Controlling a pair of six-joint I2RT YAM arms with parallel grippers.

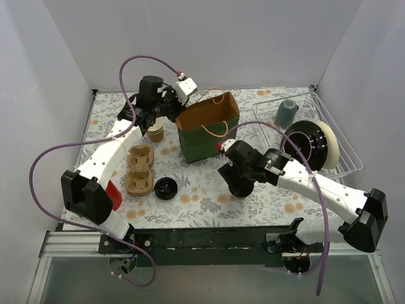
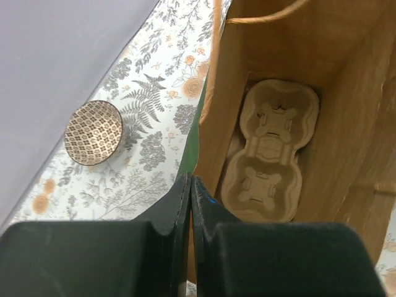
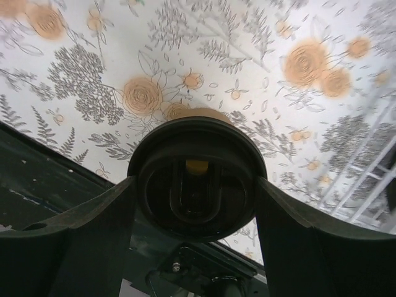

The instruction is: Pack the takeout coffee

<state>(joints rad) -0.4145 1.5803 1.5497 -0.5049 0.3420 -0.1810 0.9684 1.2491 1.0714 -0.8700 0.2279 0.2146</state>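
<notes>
Right tool [image 3: 195, 185]: clamped around the takeout coffee [image 3: 197, 179], cup between its fingers, above the floral worktop [image 3: 260, 55].
Left tool [image 2: 190, 204]: jaws pressed together, pinching the green bag [image 1: 207, 130] rim, cup carrier [image 2: 269, 161] below.

matt kraft paper bag [image 2: 346, 93], moulded pulp tray [image 2: 269, 161], glossy black plastic lid [image 3: 197, 176].
</notes>
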